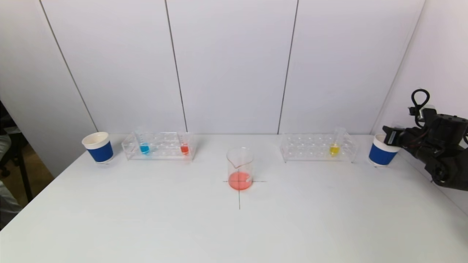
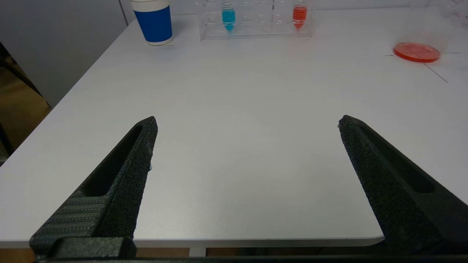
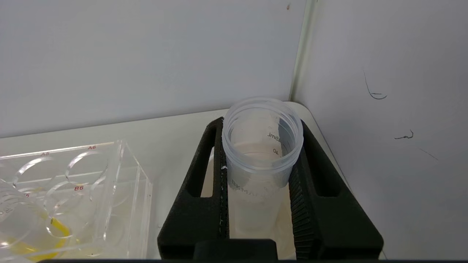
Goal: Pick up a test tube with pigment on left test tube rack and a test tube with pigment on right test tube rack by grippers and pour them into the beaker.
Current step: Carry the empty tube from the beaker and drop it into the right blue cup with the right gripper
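My right gripper (image 1: 393, 136) is at the far right, over the right blue cup (image 1: 382, 153). In the right wrist view the right gripper (image 3: 261, 124) is shut on a clear, empty test tube (image 3: 261, 157), held upright. The right rack (image 1: 318, 148) holds a yellow tube (image 1: 334, 148). The left rack (image 1: 161, 146) holds a blue tube (image 1: 144, 148) and a red tube (image 1: 184, 148). The beaker (image 1: 240, 171) stands at the table's middle with pink-red liquid in it. My left gripper (image 2: 247, 122) is open and empty, well above the table's near left part; the head view does not show it.
A second blue cup (image 1: 98, 147) stands left of the left rack and shows in the left wrist view (image 2: 153, 20). White walls stand behind the table and close on the right, next to the right arm. A black cross is drawn under the beaker.
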Tool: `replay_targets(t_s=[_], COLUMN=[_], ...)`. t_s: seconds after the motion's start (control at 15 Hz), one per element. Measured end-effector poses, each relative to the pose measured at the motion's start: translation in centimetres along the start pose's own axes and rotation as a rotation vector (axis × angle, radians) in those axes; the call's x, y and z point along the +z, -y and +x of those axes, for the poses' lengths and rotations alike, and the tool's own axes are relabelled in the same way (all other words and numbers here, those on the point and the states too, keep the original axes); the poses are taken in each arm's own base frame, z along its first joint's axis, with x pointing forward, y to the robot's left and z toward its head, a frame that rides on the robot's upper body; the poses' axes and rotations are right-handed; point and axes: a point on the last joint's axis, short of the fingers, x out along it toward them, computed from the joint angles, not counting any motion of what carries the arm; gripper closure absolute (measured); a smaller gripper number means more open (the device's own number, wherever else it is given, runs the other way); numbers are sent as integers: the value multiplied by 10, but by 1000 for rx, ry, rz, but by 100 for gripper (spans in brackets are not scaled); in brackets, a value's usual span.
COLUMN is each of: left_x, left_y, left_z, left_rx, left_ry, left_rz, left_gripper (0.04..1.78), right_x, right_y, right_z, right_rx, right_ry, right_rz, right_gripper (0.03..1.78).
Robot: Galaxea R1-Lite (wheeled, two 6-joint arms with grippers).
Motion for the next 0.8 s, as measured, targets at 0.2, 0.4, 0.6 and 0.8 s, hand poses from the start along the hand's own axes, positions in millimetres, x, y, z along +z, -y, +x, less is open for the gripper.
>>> replay_targets(t_s=[0.2, 0.4, 0.6, 0.8], left_x=[0, 0, 0, 0], left_y=[0, 0, 0, 0], left_z=[0, 0, 0, 0], left_rx=[0, 0, 0, 0], left_ry=[0, 0, 0, 0], left_rz=[-1, 0, 0, 0], left_gripper=[9, 9, 9, 9], right_x=[-1, -1, -1, -1], right_y=[0, 0, 0, 0], right_z=[-1, -1, -1, -1], right_rx=[-1, -1, -2, -2], right_ry=[3, 6, 6, 8], right_rz=[-1, 1, 1, 0], right_gripper=[129, 122, 96, 48])
